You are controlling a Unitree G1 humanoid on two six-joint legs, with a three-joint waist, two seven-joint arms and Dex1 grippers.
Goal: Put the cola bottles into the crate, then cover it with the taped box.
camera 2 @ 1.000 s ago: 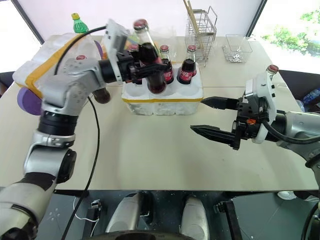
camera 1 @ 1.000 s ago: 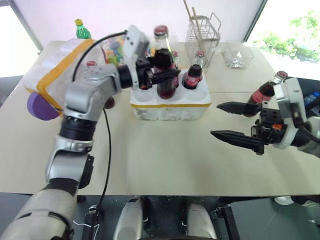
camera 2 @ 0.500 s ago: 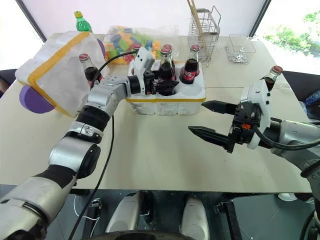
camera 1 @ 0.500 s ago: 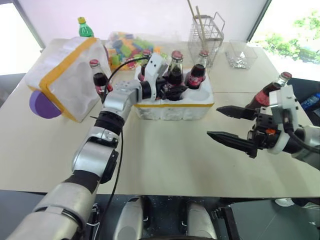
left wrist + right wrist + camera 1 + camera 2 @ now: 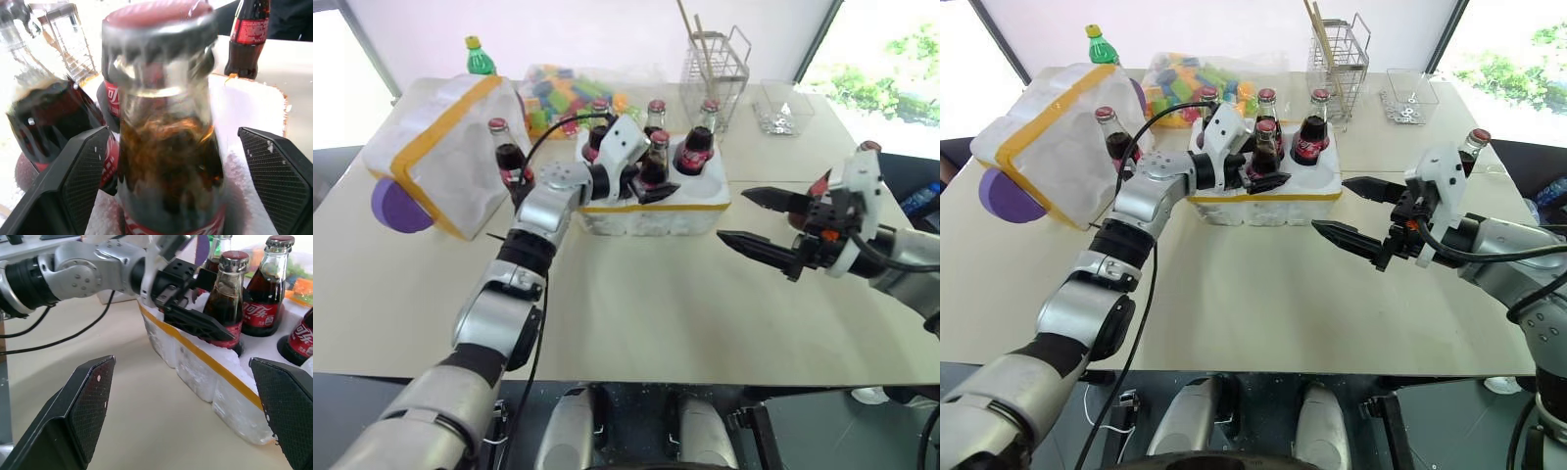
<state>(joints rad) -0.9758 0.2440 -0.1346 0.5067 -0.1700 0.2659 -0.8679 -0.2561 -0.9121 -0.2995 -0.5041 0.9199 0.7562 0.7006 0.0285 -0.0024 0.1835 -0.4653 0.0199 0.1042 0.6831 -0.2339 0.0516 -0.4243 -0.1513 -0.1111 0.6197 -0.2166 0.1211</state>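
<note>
The crate (image 5: 656, 208), a low white foam block with a thin yellow band, stands mid-table and holds several cola bottles. One bottle (image 5: 655, 160) stands upright in a front well. My left gripper (image 5: 649, 178) is open around it, with its fingers (image 5: 80, 178) apart from the glass (image 5: 166, 147). Another cola bottle (image 5: 505, 150) stands on the table beside the taped box (image 5: 440, 147), which lies tilted at the left with its purple disc (image 5: 396, 206). My right gripper (image 5: 734, 215) hovers open and empty right of the crate. A further bottle (image 5: 847, 168) stands behind it.
Along the table's far edge stand a green plastic bottle with a yellow cap (image 5: 478, 57), a bag of coloured blocks (image 5: 558, 86), a wire basket (image 5: 715, 64) and a clear tray (image 5: 783, 110). The near half of the table (image 5: 636, 304) is bare.
My left gripper lowered its bottle into the crate's front well and opened its fingers. My right gripper drifted slightly toward the crate, staying open.
</note>
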